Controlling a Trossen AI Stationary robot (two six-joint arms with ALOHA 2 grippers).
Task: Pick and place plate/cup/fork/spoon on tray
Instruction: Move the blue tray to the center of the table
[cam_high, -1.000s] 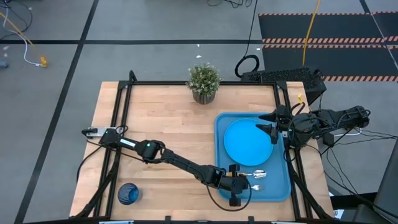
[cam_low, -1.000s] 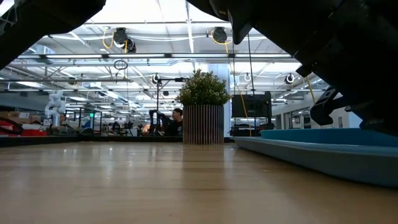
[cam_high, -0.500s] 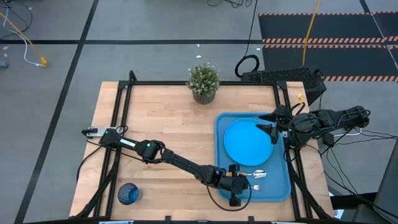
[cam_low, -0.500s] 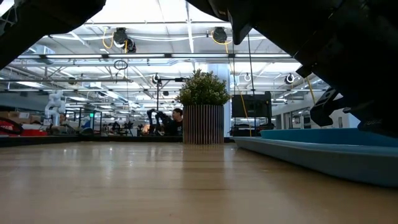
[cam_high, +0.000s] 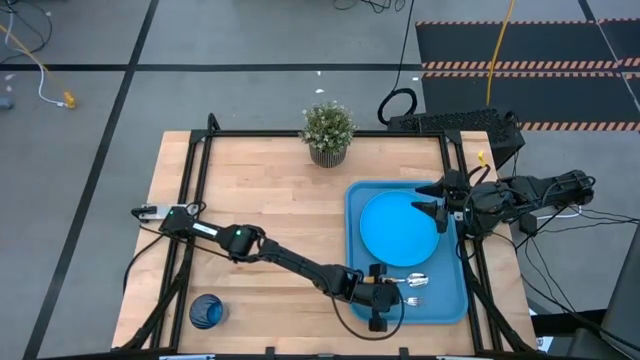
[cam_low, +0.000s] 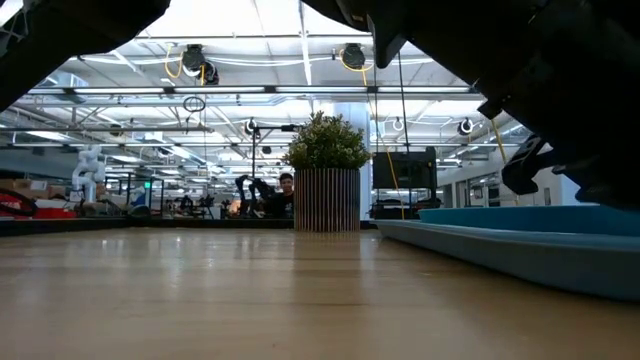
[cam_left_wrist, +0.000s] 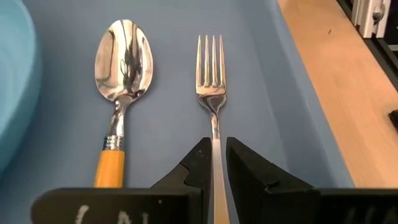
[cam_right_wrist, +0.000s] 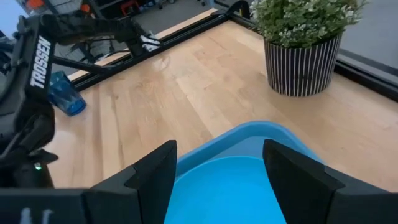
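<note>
On tray (cam_high: 455, 300) | left gripper (cam_left_wrist: 214, 163) narrowly straddles fork (cam_left_wrist: 210, 93) | right gripper (cam_right_wrist: 217, 165) wide

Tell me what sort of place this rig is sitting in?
Probably a large robotics lab or industrial workshop. Beyond the wooden table, the low view shows a high ceiling with exposed trusses and hanging lights, long rows of workstations, and a seated person.

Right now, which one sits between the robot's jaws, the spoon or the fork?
The fork: its stem runs between the jaws of the left gripper. The spoon, with its round bowl and yellow-orange handle, lies beside it on the tray, outside the jaws.
</note>
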